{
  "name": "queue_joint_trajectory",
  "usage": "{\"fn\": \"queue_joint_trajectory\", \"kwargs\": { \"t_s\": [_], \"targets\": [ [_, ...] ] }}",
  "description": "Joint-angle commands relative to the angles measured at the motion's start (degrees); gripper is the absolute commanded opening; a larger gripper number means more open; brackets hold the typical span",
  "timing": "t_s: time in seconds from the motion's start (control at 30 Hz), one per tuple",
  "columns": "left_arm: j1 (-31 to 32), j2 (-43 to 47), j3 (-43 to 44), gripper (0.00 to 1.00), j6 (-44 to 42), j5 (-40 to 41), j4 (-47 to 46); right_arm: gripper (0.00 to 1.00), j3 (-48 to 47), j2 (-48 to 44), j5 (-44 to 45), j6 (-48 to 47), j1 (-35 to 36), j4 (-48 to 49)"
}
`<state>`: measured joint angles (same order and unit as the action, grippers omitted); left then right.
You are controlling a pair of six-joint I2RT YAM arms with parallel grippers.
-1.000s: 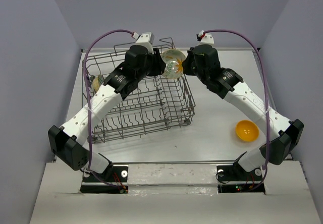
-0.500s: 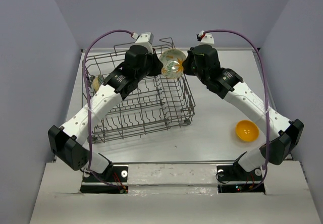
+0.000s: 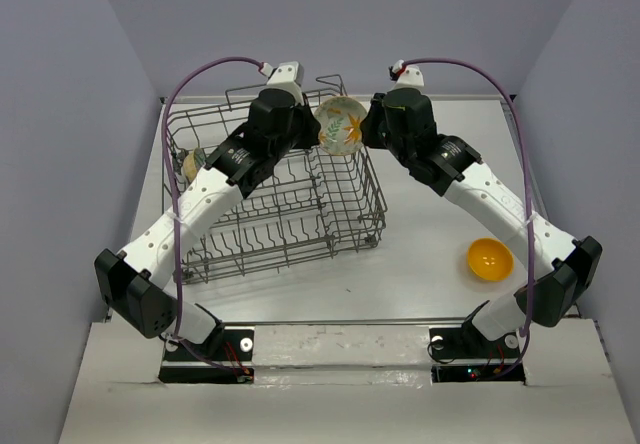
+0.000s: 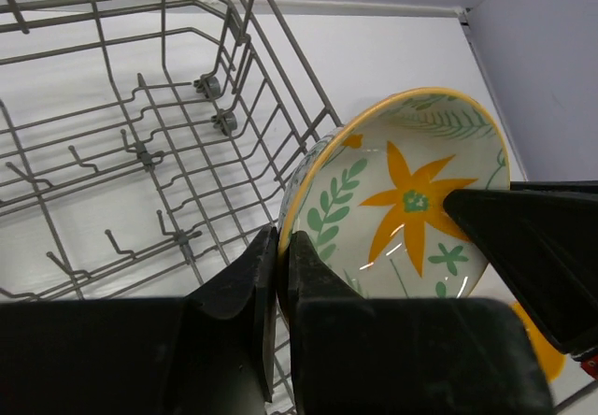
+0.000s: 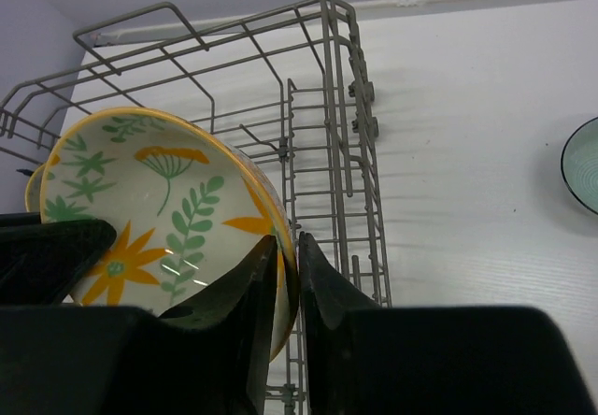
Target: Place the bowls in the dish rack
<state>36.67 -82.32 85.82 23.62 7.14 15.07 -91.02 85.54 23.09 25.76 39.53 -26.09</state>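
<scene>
A white bowl with a green-orange leaf pattern (image 3: 340, 126) hangs in the air over the far right corner of the grey wire dish rack (image 3: 270, 209), tilted on edge. My left gripper (image 3: 316, 130) is shut on its left rim and my right gripper (image 3: 364, 130) is shut on its right rim. The left wrist view shows the bowl (image 4: 402, 200) pinched in my left gripper (image 4: 283, 247) above the rack (image 4: 220, 121). The right wrist view shows the bowl (image 5: 149, 200) pinched in my right gripper (image 5: 288, 247) beside the rack wall (image 5: 327, 78). A plain orange-yellow bowl (image 3: 490, 259) lies on the table at the right.
A patterned bowl (image 3: 190, 164) stands at the rack's left side. A pale teal bowl (image 5: 581, 177) lies on the table to the right of the rack, seen only in the right wrist view. The rack's tines stand upright under the held bowl.
The leaf-pattern bowl has tipped more upright between the two grippers and shifted slightly up and left. Both arms have barely moved.
</scene>
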Motion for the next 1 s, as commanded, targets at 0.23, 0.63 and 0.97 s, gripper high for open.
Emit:
{"fn": "queue_joint_trajectory", "kwargs": {
  "t_s": [0.23, 0.63, 0.97],
  "targets": [
    [1.74, 3.57, 5.32, 0.0, -1.91, 9.56, 0.49, 0.52, -2.05, -2.22, -0.51, -1.5, 0.99, 5.34],
    [1.66, 9.64, 7.69, 0.0, -4.1, 20.35, 4.34, 0.58, -0.3, -6.26, 4.85, -1.76, 0.99, 3.24],
    [1.04, 1.74, 13.4, 0.0, -12.36, 58.66, 13.13, 0.58, 4.01, -9.42, 6.79, -0.53, 0.99, 0.25]
  ]
}}
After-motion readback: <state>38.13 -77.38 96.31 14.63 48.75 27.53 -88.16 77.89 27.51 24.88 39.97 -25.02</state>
